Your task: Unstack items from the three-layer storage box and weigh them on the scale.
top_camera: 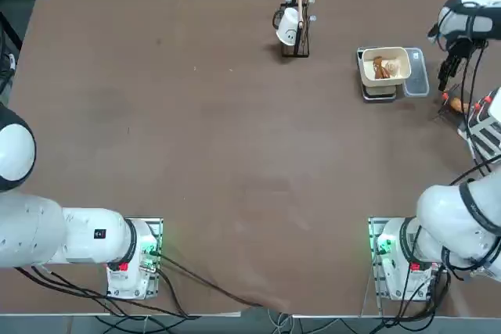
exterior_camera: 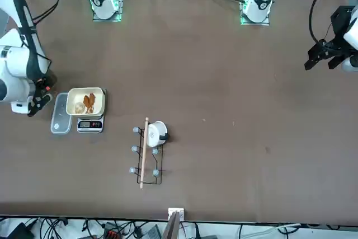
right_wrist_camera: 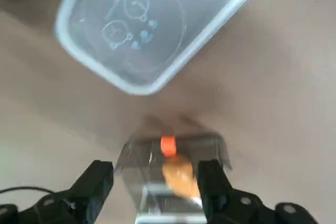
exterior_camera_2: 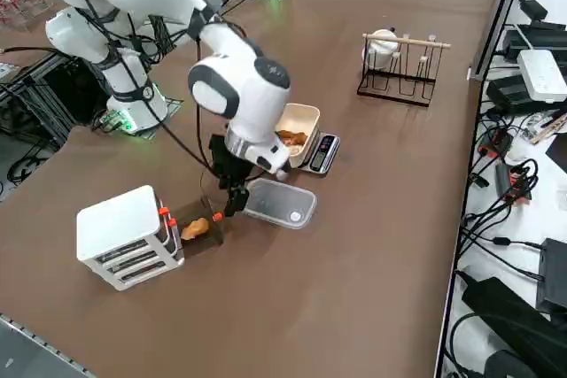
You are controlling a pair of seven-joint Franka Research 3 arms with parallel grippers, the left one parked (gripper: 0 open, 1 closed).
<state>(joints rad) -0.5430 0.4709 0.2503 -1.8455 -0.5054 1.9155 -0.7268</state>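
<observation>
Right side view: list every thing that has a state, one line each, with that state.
storage box: one drawer pulled out, an orange-brown lump lying in it
cream bowl: on the scale, holding brown and pale lumps
clear lid: lying flat on the table, beside the scale
white cup: hung on the black wire rack
right end effector: open, empty, above the drawer
</observation>
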